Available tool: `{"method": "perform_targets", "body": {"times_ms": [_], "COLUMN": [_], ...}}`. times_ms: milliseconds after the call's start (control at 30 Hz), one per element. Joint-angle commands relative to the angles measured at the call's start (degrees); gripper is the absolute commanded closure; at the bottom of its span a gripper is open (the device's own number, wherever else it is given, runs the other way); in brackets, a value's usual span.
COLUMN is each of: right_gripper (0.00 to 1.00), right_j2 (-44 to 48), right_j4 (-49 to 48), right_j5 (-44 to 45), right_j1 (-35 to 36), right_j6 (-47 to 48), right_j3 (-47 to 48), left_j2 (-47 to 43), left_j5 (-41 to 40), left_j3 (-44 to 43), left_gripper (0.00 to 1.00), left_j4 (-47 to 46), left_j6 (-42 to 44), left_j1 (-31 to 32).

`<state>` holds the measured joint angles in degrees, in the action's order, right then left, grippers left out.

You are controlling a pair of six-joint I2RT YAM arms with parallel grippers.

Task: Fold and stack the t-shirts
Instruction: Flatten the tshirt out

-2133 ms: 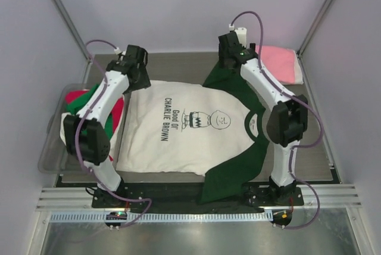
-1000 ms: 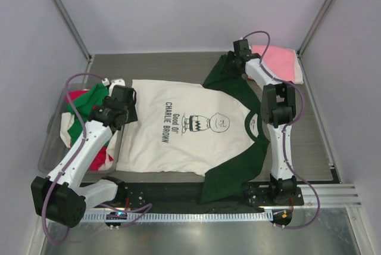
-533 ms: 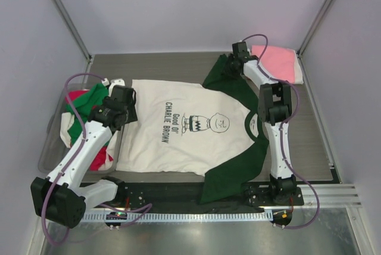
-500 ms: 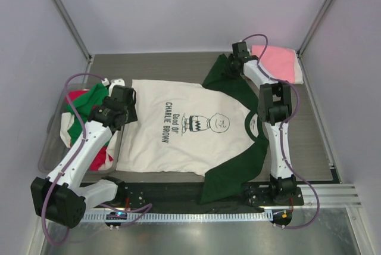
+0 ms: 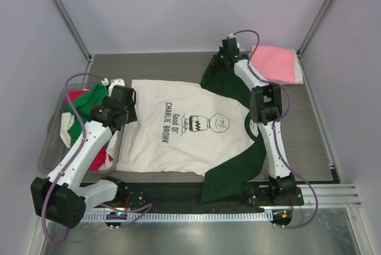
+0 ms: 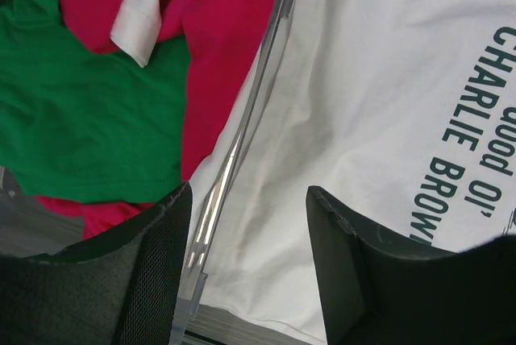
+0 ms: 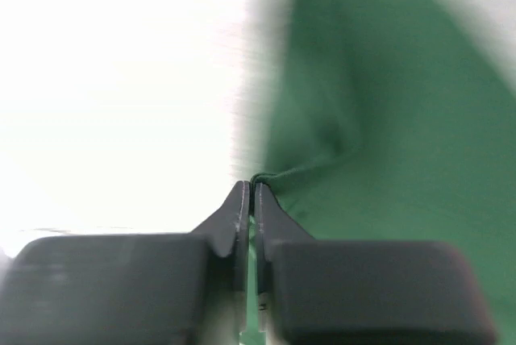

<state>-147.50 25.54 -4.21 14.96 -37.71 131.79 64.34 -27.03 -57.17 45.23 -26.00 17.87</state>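
A cream-white t-shirt (image 5: 178, 130) with dark green sleeves and black lettering lies flat in the middle of the table. My right gripper (image 5: 224, 61) is at its far green sleeve (image 5: 217, 82). In the right wrist view the gripper (image 7: 251, 188) is shut on a fold of green sleeve cloth (image 7: 355, 143). My left gripper (image 5: 122, 109) hovers over the shirt's left edge. Its fingers (image 6: 343, 264) stand open in the left wrist view, spanning the tub rim (image 6: 242, 135) and cream cloth (image 6: 339, 103), holding nothing.
A clear plastic tub (image 5: 50, 148) at the left holds crumpled red, green and white t-shirts (image 5: 86, 103). A folded pink t-shirt (image 5: 275, 64) lies at the back right. The near green sleeve (image 5: 229, 171) reaches the table's front edge.
The right gripper has shut on the far green sleeve and shifted left, drawing the sleeve with it. The left arm has moved toward the front.
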Motion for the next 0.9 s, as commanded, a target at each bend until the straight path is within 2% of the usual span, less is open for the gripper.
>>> {"method": "perform_targets", "body": {"times_ms": [0, 33, 100, 133, 267, 367, 467, 500, 633, 733, 867], "right_gripper": [0.87, 0.65, 0.04, 0.00, 0.00, 0.00, 0.00, 0.00, 0.00, 0.00, 0.00], "right_j2": [-1.2, -2.2, -5.3, -5.9, 1.1, 11.9, 21.4, 24.7, 27.8, 27.3, 26.2], "right_j4": [-20.3, -24.4, -27.5, -27.5, -27.6, -27.5, -25.9, -22.2, -15.6, -10.6, -3.2], "right_j5": [-9.2, -12.1, -13.5, -14.9, -15.8, -13.5, -8.7, -6.0, -0.7, 2.0, 10.3], "right_j1": [4.5, 4.7, 5.3, 5.2, 4.2, 2.7, 0.8, 0.1, -0.6, -1.1, -1.5], "right_j6": [-7.9, -10.0, -10.7, -11.1, -7.2, -2.3, -0.1, 1.9, 4.5, 4.8, 6.8], "right_j3": [5.0, 5.5, 9.5, 10.0, -1.2, -18.3, -28.8, -31.6, -34.8, -35.7, -35.5], "left_j2": [-0.6, -0.6, -0.6, -0.6, -0.4, 0.3, 0.4, 0.6, 2.0, 3.1, 6.9], "left_j5": [-2.2, -2.4, -2.7, -2.7, -2.7, -2.6, -1.9, -1.5, -0.2, 0.3, 1.4], "left_j3": [-0.4, -0.3, -0.2, -0.1, 0.0, -0.3, -0.3, -0.3, -0.8, -0.9, -4.3], "left_gripper": [0.40, 0.40, 0.40, 0.40, 0.40, 0.40, 0.40, 0.40, 0.41, 0.40, 0.39], "left_j4": [-1.0, -0.9, -0.9, -0.8, -0.8, -0.6, -0.6, -0.8, -0.8, -0.8, 0.7], "left_j6": [0.8, 0.8, 0.8, 0.8, 0.7, 0.7, 0.6, 0.6, 0.8, 0.6, -2.5], "left_j1": [-0.3, -0.2, -0.2, -0.2, -0.2, -0.2, -0.2, -0.2, -0.1, -0.1, -0.1]}}
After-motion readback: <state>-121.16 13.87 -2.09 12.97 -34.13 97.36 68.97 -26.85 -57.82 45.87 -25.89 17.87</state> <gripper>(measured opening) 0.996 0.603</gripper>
